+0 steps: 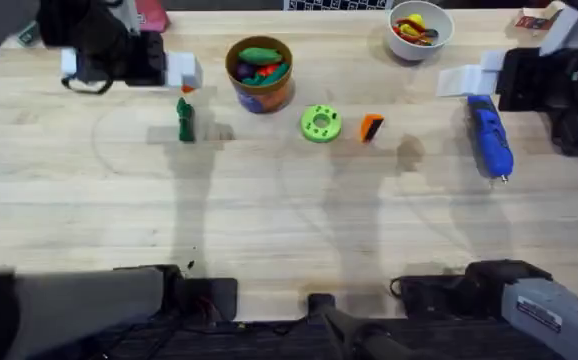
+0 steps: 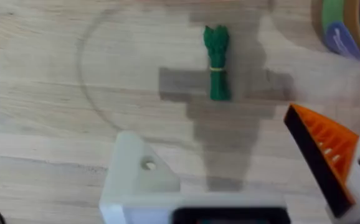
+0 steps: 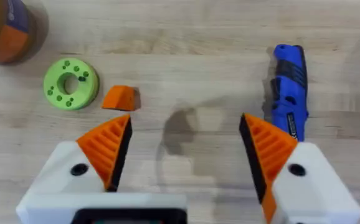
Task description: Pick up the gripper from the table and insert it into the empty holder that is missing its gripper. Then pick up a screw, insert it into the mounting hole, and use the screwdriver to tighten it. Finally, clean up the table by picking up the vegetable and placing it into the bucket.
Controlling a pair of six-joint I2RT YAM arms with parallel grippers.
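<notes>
Orange pad (image 3: 119, 98): looking light, stiff; I'm planning to pinch its flat sides
My right gripper (image 3: 183, 149): hanging open
My left gripper (image 2: 230, 180): gaping, empty holder (image 2: 136, 177) bare

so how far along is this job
Nothing looks done yet. The orange pad lies loose on the table beside the green disc, and the left tool has one white finger bare of its pad. Nothing is in hand: the right tool is open and empty. Still left: fitting the pad, the screw, tightening with the blue screwdriver, and putting the green vegetable into the bucket.
</notes>
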